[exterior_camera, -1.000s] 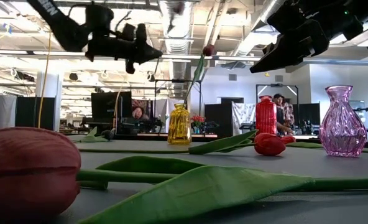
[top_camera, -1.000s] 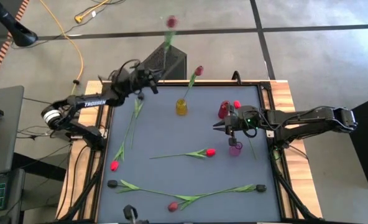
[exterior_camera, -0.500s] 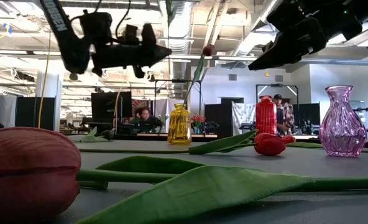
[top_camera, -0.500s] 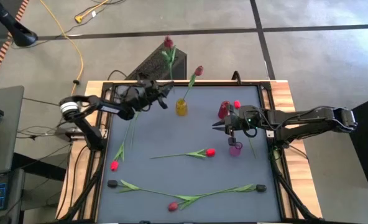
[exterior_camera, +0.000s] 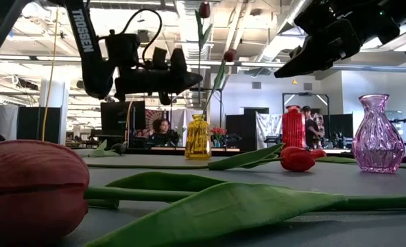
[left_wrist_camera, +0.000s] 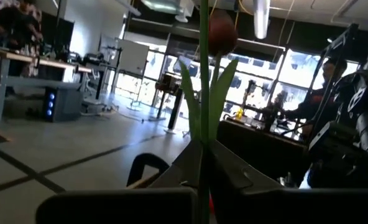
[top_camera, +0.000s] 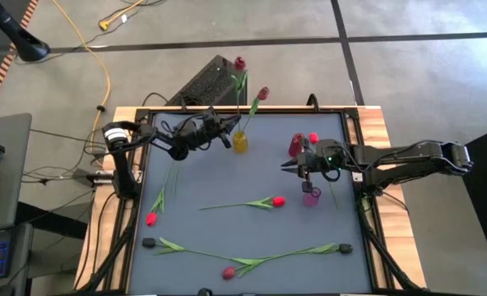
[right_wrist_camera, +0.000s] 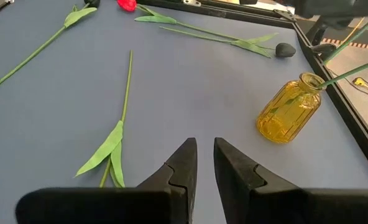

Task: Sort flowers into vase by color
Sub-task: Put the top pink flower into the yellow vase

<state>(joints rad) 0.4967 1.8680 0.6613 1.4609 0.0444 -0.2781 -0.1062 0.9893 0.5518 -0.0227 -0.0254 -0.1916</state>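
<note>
The left gripper (top_camera: 227,138), jaws clamped on the thin green stem of a maroon-headed artificial tulip (top_camera: 240,63), holds it upright beside the small yellow glass vase (top_camera: 240,141) near the surface's (top_camera: 227,177) far edge; that vase already carries one maroon tulip (top_camera: 263,94). The right gripper (top_camera: 287,165) hovers near the right edge, above the pink glass vase (top_camera: 311,196), jaws slightly parted and holding nothing. Other tulips (top_camera: 260,202) lie along the surface's left and near edges.
</note>
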